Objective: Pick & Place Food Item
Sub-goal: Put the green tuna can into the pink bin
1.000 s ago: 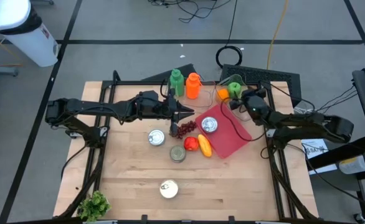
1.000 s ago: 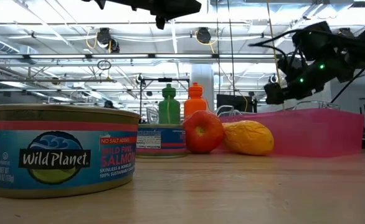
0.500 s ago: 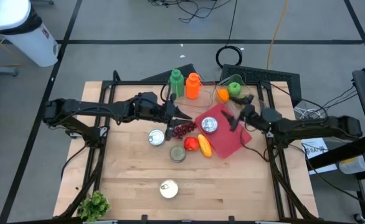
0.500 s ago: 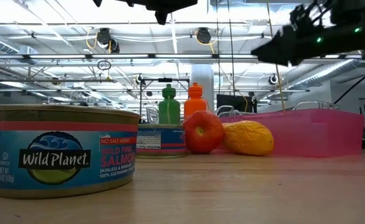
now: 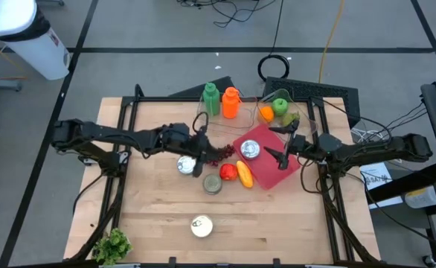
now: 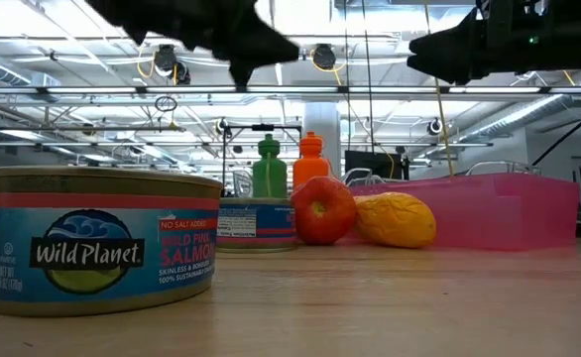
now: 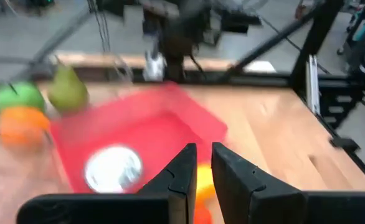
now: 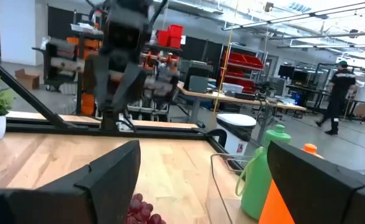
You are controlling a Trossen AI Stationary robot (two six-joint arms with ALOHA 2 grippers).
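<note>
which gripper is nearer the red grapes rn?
Left. The left gripper sits just beside the red grapes, above the table. The right gripper is farther off, over the pink tray.

The desk point(image 5: 158, 216) is lit evenly from above, and only short, soft shadows are cast beside the things on it. In the low view, bright ceiling lamps point(image 6: 167, 59) are seen behind, so both arms are reduced to dark silhouettes against the glare. The near can point(image 6: 97, 238) is shown sharp, while the room behind is softer. The left wrist view is smeared by motion blur, except for the gripper fingers. In the right wrist view, the fingers point(image 8: 111, 177) close to the lens are out of focus.
</note>
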